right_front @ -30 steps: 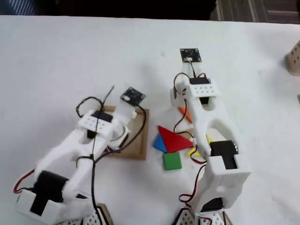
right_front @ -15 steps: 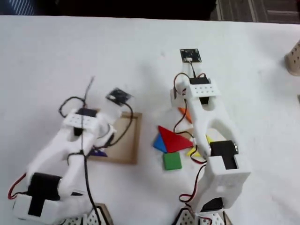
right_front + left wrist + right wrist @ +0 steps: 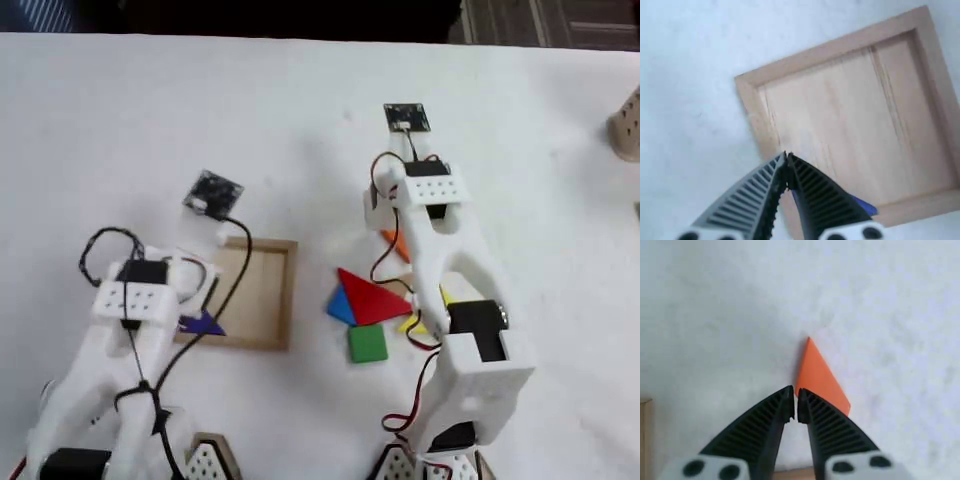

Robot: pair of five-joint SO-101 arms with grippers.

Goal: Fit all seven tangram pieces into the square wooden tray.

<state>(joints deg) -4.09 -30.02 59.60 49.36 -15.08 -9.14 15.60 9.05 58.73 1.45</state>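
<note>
One blue piece (image 3: 200, 323) lies at the tray (image 3: 289, 295) rim as the left gripper (image 3: 786, 159) retreats, jaws closed. Right gripper (image 3: 795, 394) is closed too, so fitting has barely started.

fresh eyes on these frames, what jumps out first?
The bright cluster of pieces beside the right arm: a red triangle with a green square just nearer the arm bases. Next, the wooden tray on the left arm's side, with a dark blue piece at its edge nearest that arm. The right gripper sits shut at an orange parallelogram.
</note>
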